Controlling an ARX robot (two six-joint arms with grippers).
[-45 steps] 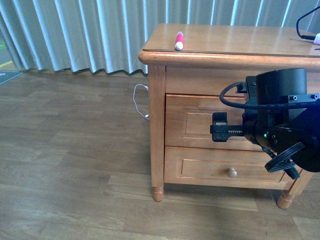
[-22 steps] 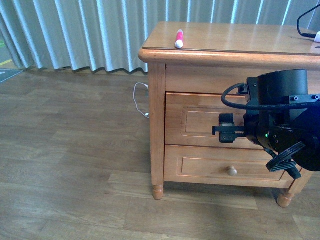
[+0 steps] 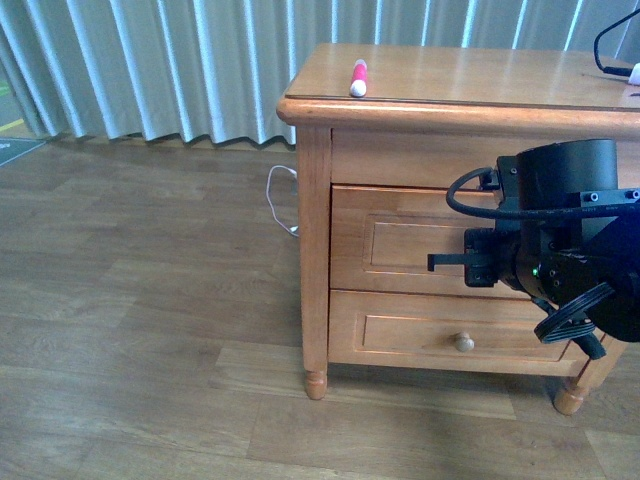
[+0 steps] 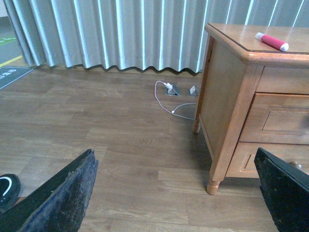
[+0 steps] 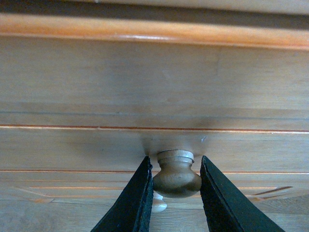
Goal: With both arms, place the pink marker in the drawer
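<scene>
Now the right arm (image 3: 575,250) reaches level at the upper drawer (image 3: 395,240), its gripper (image 5: 175,166) clamped on the knob (image 5: 176,178)

Soft daylight glows through the curtains (image 3: 150,70); pale glare streaks the cabinet top (image 3: 480,75); the right wrist view is dimmer.

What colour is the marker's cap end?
White; the pink marker shows best in the left wrist view.
</scene>
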